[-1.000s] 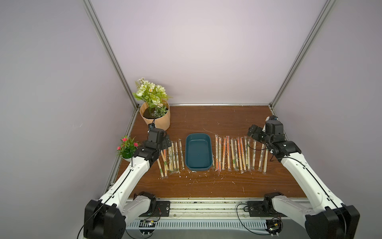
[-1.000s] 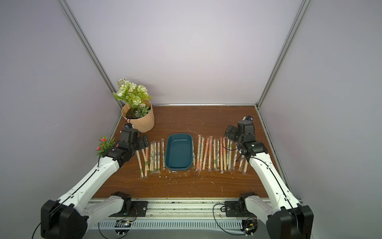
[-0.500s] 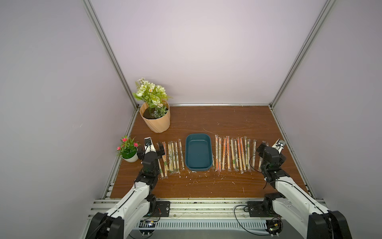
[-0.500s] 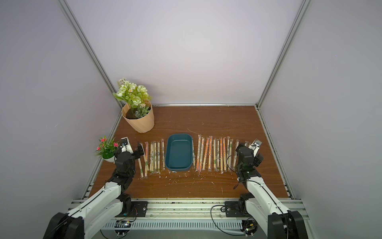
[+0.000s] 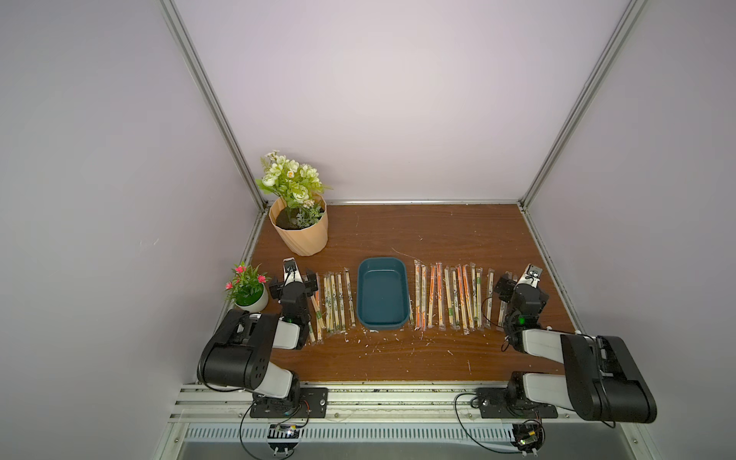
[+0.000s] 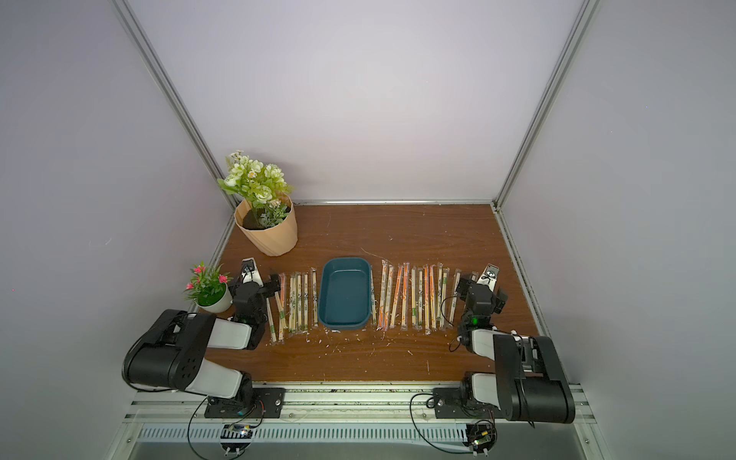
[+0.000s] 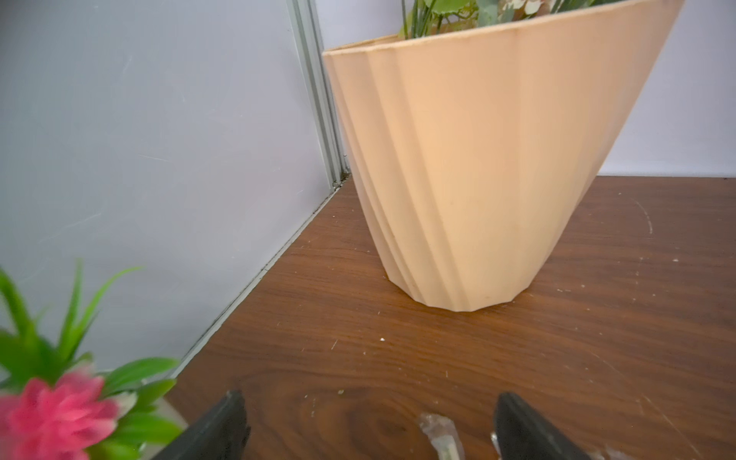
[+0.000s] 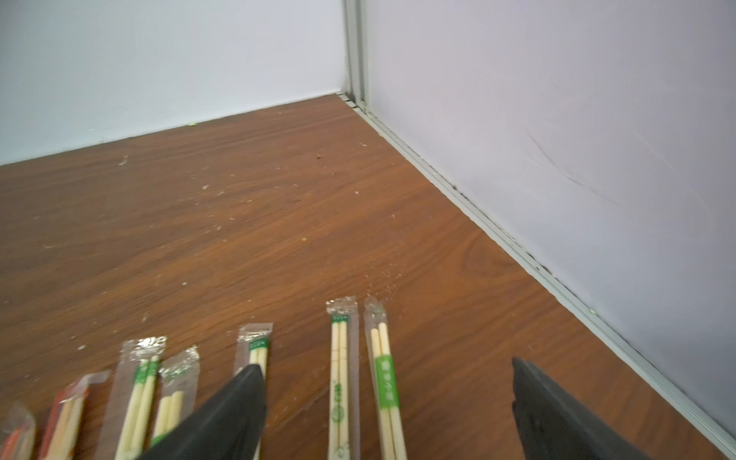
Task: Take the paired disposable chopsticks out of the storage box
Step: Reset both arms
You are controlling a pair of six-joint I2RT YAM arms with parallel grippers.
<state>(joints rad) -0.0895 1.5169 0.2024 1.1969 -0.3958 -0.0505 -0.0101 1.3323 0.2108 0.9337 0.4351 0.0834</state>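
Note:
The dark teal storage box (image 5: 382,320) (image 6: 343,323) stands at the table's middle, and both top views show nothing inside it. The paired disposable chopsticks lie in rows on the wood, one group left of the box (image 5: 334,300) (image 6: 298,300) and a bigger one to its right (image 5: 440,296) (image 6: 418,298). My left gripper (image 5: 294,280) (image 7: 368,402) is open, low over the left row's outer end, with a sleeve tip (image 7: 440,432) between its fingers. My right gripper (image 5: 519,288) (image 8: 388,370) is open over the right row's outer pairs (image 8: 384,374).
A ribbed peach flower pot (image 5: 299,235) (image 7: 478,179) stands at the back left, ahead of my left gripper. A small white pot of pink flowers (image 5: 249,292) (image 7: 47,414) sits close beside the left arm. Side walls stand near both arms. Pale splinters litter the wood.
Both arms have folded back toward the front rail and dropped low near the table. Both grippers stayed open. The chopsticks and box have not moved.

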